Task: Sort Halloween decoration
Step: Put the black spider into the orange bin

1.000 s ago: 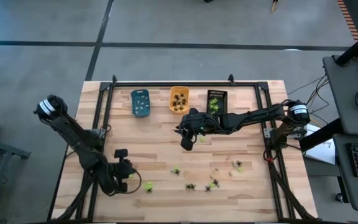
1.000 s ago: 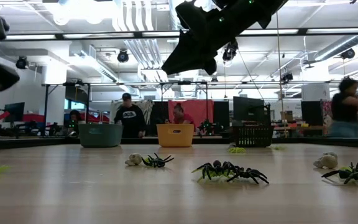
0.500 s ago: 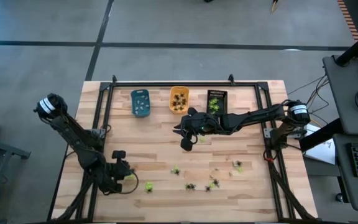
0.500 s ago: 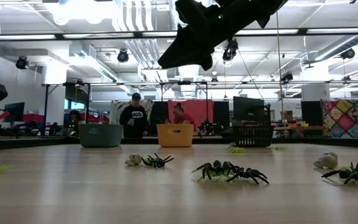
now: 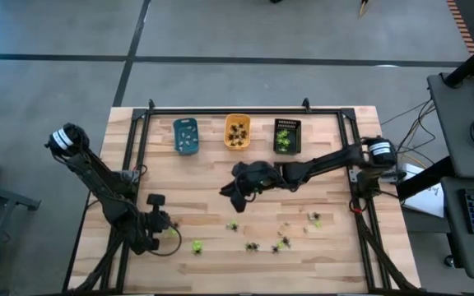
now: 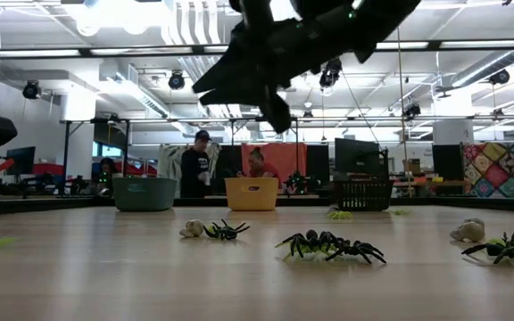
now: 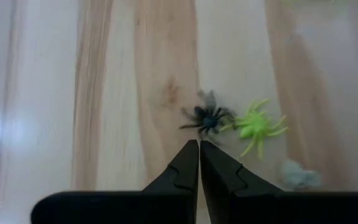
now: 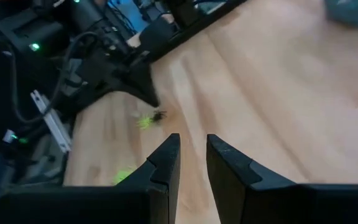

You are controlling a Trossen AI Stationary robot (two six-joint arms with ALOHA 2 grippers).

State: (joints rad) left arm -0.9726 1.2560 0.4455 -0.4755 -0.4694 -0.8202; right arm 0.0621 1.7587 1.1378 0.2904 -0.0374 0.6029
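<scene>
Partly sorted: figures already in three trays (image 5: 237, 131) at upper centre; several spiders (image 5: 253, 245) still on worktop (image 5: 204, 189), lower centre. Right pincer (image 5: 230, 200) slightly open, empty; left pincer (image 7: 199, 146) closed, empty.

Grey concrete floor (image 5: 220, 33), exposed ceiling ducts (image 6: 194, 22), bright lights

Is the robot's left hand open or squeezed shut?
Shut. In the left wrist view, the left hand has its two dark fingers pressed together with nothing between them, pointing toward a black spider on the table.
</scene>
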